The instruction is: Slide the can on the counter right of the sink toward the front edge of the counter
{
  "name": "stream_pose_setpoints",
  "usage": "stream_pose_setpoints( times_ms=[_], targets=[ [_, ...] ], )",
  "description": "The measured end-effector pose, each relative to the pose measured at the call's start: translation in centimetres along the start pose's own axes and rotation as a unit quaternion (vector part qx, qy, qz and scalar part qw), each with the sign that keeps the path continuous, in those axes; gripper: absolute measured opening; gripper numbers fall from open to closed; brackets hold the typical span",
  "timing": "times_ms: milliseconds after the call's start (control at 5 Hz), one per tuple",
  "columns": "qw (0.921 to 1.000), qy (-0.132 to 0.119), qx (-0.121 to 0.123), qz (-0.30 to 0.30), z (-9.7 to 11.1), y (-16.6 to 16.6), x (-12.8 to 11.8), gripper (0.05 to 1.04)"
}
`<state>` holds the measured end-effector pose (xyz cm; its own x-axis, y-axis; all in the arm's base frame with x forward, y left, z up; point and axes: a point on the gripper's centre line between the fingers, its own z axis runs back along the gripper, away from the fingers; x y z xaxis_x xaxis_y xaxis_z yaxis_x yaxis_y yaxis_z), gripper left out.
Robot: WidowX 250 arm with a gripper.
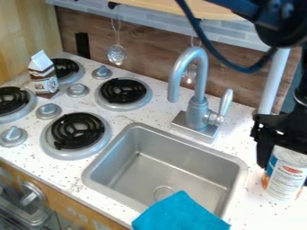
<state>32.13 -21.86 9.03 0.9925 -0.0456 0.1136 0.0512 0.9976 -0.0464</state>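
At the right edge, the black gripper (284,170) hangs low over the counter, around the upper part of a white can (287,179) with a blue and orange label. The can stands upright on the speckled counter (243,211), right of the sink (233,158). Whether the gripper presses on the can or just surrounds it cannot be made out. A blue cloth (180,214) lies over the sink's front rim, partly down inside the basin.
Behind the sink rises a grey faucet (196,112) with a side handle. Several black coil burners (78,130) and grey knobs (49,110) are on the left. A brown and white carton (43,78) stands at the back left. Utensils (116,54) hang along the wall.
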Motion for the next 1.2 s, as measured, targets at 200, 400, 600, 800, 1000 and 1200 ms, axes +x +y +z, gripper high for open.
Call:
stream_pose_setpoints(
  times_ms=[200, 400, 600, 800, 1000, 1200],
  targets=[
    [0.9995, -0.019, 0.008, -0.024, -0.3, -0.5, 2.5, 1.0],
    [0.9976, -0.047, 0.012, -0.049, -0.5, -0.9, 4.3, 1.0],
    [0.9952, -0.083, 0.011, -0.049, -0.4, -0.7, 6.4, 0.999],
    [0.9943, -0.098, 0.017, -0.039, -0.9, -0.2, 7.9, 1.0],
    [0.993, -0.111, 0.02, -0.034, -1.7, -0.3, 9.0, 1.0],
    [0.9914, -0.127, 0.021, -0.025, -2.2, -0.4, 10.2, 0.999]
  ],
)
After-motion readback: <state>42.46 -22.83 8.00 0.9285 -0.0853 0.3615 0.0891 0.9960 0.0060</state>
